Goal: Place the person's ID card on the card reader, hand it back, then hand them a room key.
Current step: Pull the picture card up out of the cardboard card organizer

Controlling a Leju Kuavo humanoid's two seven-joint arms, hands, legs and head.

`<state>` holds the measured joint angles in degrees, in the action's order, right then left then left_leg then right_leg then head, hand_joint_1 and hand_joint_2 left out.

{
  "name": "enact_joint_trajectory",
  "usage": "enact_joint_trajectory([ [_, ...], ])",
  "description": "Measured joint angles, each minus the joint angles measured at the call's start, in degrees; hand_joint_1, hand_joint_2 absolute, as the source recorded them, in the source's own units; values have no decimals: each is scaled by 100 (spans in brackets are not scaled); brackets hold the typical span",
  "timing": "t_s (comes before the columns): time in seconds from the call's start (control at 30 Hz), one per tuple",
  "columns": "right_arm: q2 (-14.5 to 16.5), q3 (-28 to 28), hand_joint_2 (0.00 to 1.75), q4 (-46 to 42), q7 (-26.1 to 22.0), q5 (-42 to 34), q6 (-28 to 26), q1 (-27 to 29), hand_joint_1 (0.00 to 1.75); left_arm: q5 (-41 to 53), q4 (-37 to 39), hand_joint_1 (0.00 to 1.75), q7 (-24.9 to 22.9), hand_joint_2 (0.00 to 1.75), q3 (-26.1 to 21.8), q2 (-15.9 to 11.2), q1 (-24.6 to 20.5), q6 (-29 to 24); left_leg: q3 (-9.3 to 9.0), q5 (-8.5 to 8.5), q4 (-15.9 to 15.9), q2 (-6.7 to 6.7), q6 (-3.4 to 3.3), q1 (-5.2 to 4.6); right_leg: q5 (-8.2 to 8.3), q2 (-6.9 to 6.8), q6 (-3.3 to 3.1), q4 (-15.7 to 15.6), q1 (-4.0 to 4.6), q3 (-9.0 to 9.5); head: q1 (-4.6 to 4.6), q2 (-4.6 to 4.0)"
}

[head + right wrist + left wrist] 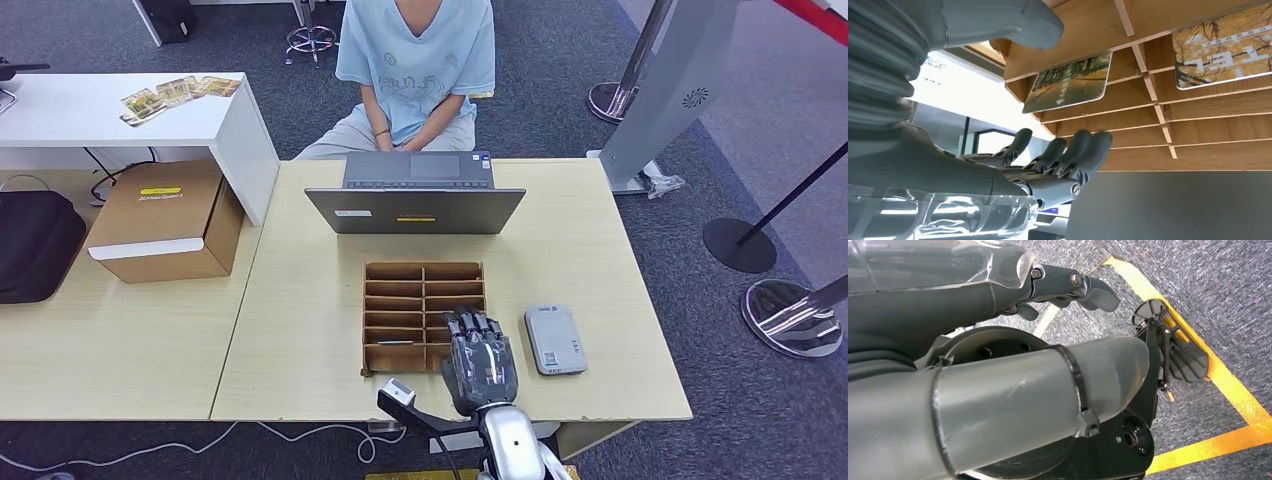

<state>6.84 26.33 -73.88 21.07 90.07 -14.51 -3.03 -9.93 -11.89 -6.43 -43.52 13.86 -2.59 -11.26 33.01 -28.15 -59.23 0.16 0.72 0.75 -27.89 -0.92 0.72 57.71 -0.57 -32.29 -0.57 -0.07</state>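
The right hand (479, 362) hovers empty, fingers apart, over the brown slotted wooden card organiser (400, 285) beside the grey card reader (554, 339).

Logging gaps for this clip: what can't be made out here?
- Head view: right hand covers the rack's near right slots.
- Right wrist view: one card is cut off by the edge; card print too small.
- Head view: reader label too small; laptop screen faces away.

The right hand (1048, 160) reaches, fingers (1088, 147) extended and empty, toward the wooden rack (1128, 130), two cards (1068, 82) standing just beyond its fingertips.
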Motion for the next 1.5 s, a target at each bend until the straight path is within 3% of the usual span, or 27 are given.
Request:
enact_joint_trajectory([
  [0.4, 0, -30, 175, 4, 57, 0, -9, 1, 74, 75, 0, 0, 47, 0, 5, 0, 21, 0, 0, 0, 0, 0, 0, 0, 0, 0, 0, 0, 0, 0, 0, 0],
  [0.7, 0, -71, 175, 7, 61, 0, -46, 1, 129, 152, 0, 0, 54, 0, 27, 0, 22, 0, 0, 0, 0, 0, 0, 0, 0, 0, 0, 0, 0, 0, 0, 0],
  [1.07, 0, -87, 175, 9, 76, 0, -55, 0, 151, 228, 0, 0, 77, 0, 53, 0, 27, 7, 0, 0, 0, 0, 0, 0, 0, 0, 0, 0, 0, 0, 0, 0],
  [1.5, 0, -109, 175, 30, 28, 0, -161, 0, 155, 390, 0, 0, 146, 0, 140, 0, 38, 26, 0, 0, 0, 0, 0, 0, 0, 0, 0, 0, 0, 0, 0, 0],
])
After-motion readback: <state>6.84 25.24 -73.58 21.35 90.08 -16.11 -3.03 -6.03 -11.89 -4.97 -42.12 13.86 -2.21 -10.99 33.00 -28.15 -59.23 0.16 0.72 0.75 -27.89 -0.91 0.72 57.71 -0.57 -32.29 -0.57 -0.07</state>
